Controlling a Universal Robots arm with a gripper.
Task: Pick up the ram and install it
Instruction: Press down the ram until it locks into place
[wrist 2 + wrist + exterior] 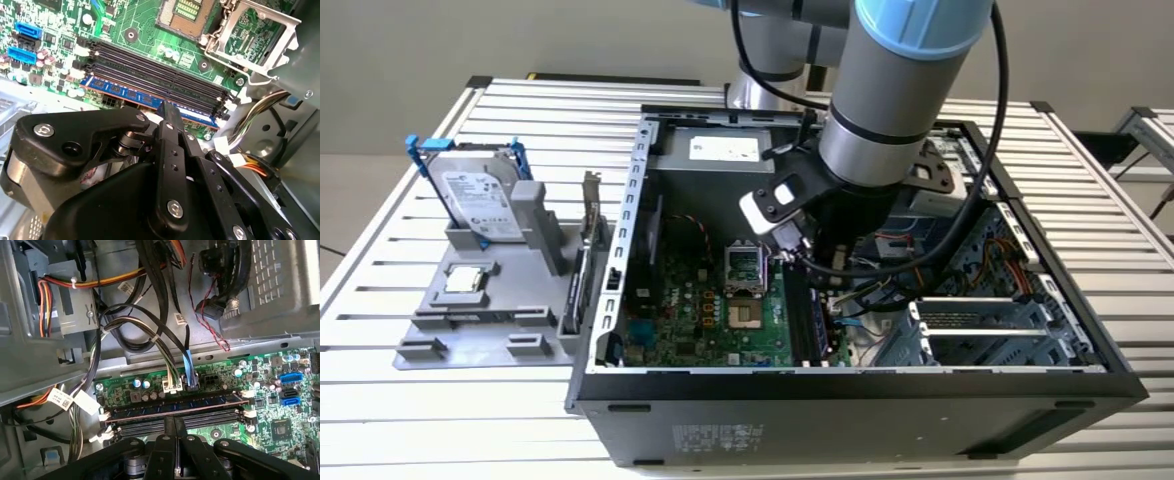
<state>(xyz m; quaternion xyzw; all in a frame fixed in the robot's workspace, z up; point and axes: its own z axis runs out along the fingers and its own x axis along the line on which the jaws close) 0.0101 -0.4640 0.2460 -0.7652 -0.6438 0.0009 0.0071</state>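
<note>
Inside the computer case (634,250), the closed gripper (169,111) presses the ram (145,98) into its motherboard (150,20) slot.

One computer case (854,400) lay open on the table (400,400), with one green board (680,320) inside it. Beside the case, toward the exterior view's left, sat one grey tray (467,330) carrying one hard drive (478,200) and one square chip (464,281). One arm (894,90) reached into the case. In the second wrist view, four long memory slots (150,75) ran side by side on the board, one memory stick (125,93) stood in the slot farthest from the one processor socket (187,15), and two blue connectors (24,42) lay near the slots.
</note>
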